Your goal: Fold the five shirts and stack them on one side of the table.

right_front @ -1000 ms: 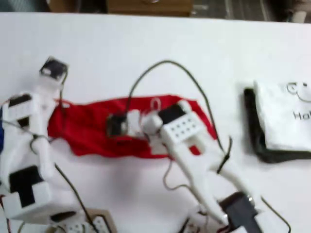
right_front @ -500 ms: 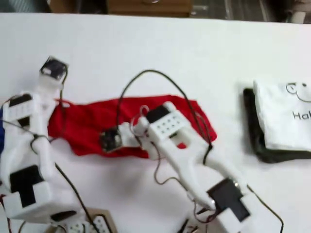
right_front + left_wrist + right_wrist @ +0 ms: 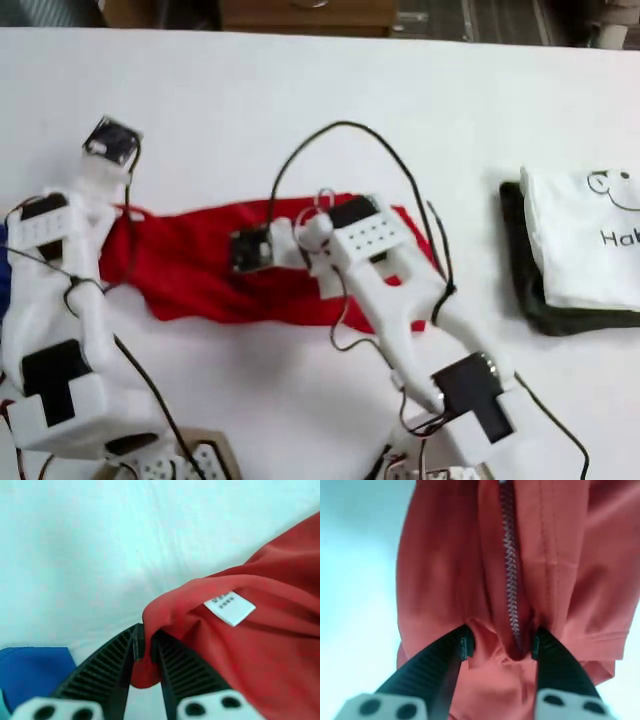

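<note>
Since a second ago, the right fingers (image 3: 437,667) have been swung out toward the near edge and brought back over the middle of the red shirt (image 3: 190,265); the left arm hasn't been moved at all. The shirt is laid out as a long band across the worktop (image 3: 300,90), well apart from the stack on the right side, where a white folded shirt (image 3: 585,240) is set on a dark one (image 3: 525,290). The left fingers (image 3: 107,667) are pinched tight on a fold at the shirt's end, near the white label (image 3: 229,607), probably so that end is kept anchored. The right fingers are spread fairly wide, straddling a raised ridge of cloth along the zigzag seam (image 3: 510,565), not closed on it yet. Looks like a grab point is being lined up for the next fold. Some blue cloth (image 3: 30,672) can be seen just beside the left fingers.
</note>
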### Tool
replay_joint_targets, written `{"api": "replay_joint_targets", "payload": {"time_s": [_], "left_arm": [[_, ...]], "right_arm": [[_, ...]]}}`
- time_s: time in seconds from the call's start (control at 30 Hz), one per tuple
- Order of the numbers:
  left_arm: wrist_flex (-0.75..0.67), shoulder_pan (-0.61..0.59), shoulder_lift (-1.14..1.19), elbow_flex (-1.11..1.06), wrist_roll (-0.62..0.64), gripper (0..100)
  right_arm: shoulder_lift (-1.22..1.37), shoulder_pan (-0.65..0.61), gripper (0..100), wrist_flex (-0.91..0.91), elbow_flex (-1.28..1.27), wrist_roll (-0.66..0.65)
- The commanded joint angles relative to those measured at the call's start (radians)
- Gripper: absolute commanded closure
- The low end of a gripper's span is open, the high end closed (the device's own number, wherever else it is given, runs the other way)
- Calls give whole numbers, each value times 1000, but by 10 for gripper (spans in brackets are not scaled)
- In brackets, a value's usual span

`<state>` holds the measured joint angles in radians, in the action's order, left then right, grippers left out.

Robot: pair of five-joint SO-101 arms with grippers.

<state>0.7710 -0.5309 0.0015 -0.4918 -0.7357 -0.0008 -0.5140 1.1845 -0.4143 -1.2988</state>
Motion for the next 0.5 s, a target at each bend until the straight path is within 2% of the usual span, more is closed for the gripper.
{"api": "replay_joint_targets", "payload": {"time_s": [0.0, 0.27, 0.47], "left_arm": [[-12, -8, -9, 38, 5, 978], [-14, -8, -9, 38, 5, 978], [-14, -8, -9, 38, 5, 978]], "right_arm": [[-10, 13, 797, 21, 55, -9], [-12, 10, 797, 165, 213, -11], [-1, 12, 797, 197, 276, -11]]}}
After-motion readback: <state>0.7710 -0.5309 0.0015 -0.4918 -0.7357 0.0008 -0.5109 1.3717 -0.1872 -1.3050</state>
